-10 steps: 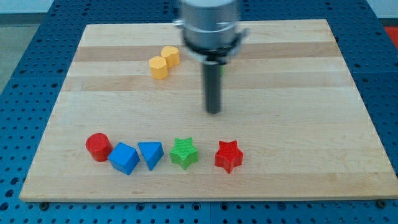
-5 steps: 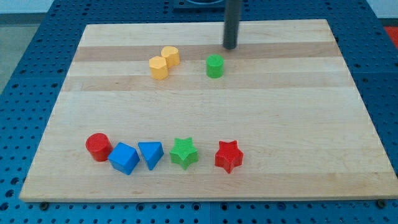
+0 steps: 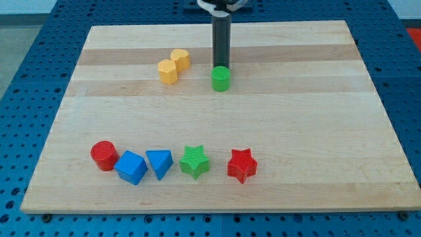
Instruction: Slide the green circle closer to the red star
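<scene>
The green circle (image 3: 221,78) sits on the upper middle of the wooden board (image 3: 296,118). My tip (image 3: 220,66) stands just above it in the view, touching its top side. The red star (image 3: 241,164) lies near the view's bottom, slightly right of centre, well below the green circle.
Two yellow blocks (image 3: 173,66) sit left of the green circle. Along the bottom row, from the left, lie a red cylinder (image 3: 103,155), a blue block (image 3: 131,167), a blue triangle-like block (image 3: 159,162) and a green star (image 3: 195,161).
My tip moved up past the green circle, then came left and down against its top side. The green circle has shifted slightly down and left.
</scene>
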Controlling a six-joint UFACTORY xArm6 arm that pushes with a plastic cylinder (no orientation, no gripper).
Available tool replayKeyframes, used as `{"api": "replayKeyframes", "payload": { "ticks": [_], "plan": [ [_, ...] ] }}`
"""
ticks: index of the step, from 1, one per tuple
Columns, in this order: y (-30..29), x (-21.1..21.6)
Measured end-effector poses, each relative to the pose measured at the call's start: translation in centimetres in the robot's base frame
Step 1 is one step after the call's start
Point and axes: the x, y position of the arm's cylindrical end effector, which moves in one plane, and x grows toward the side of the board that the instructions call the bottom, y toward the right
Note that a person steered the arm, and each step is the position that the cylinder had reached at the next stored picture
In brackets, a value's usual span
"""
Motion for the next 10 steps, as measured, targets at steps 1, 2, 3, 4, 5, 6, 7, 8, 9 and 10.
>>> {"api": "replayKeyframes", "payload": {
  "ticks": [1,2,3,4,5,6,7,8,9,10],
  "plan": [
    [-0.5,0.9],
    [-0.5,2.5],
    [-0.5,3.9],
    [-0.5,4.0],
    [-1.9,4.0],
    [-3.7,4.3],
    [-3.5,5.5],
    [-2.4,6.4],
    [-1.3,6.2],
    [1.0,6.2]
  ]
}}
